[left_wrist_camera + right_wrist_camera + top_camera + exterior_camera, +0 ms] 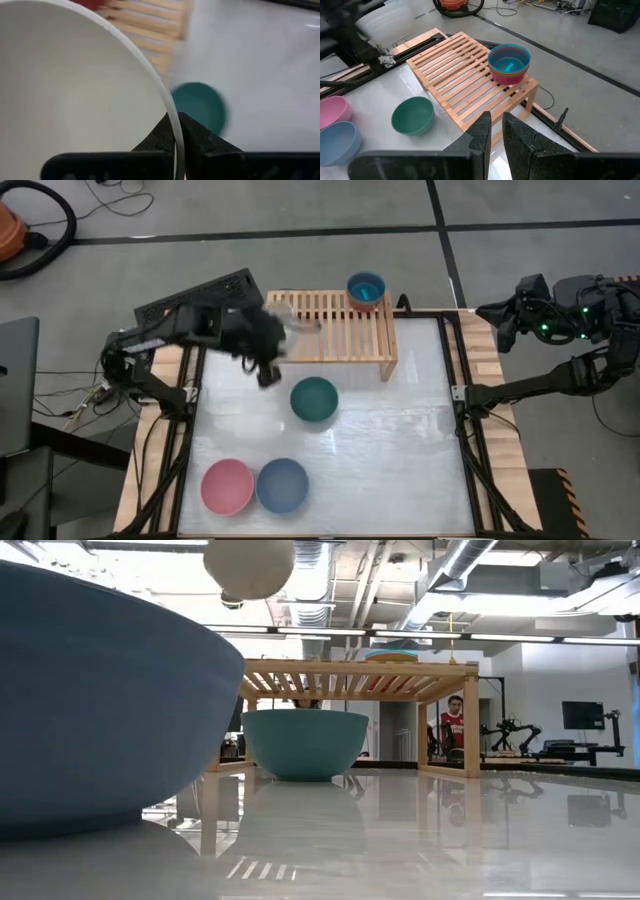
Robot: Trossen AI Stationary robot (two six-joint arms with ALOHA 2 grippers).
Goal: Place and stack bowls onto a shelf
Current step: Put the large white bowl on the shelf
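Observation:
My left gripper (274, 342) is shut on the cream bowl (284, 319), which it holds in the air over the left end of the light-wood slatted shelf (335, 340). The low view shows the cream bowl (248, 565) high above the shelf (360, 670). A stack of small bowls (366, 290), teal uppermost with red showing beneath, stands on the shelf's far right corner. The dark green bowl (314, 399) sits on the table in front of the shelf. The pink bowl (227, 486) and slate blue bowl (282, 485) rest side by side near the near edge. My right gripper (496, 131) waits slightly open beyond the table's right edge. My left gripper pinches the cream bowl's rim (174, 116), one finger (162, 136) inside the bowl and one finger (197, 140) outside against its wall. The bowl is lifted clear of table and shelf.
The shelf stands along the table's far edge, its slats bare left of the stack. The white table top (400, 460) lies open on its right half. Wooden table rails (480, 380) border both sides. In the low view a person (453, 725) shows in the room behind.

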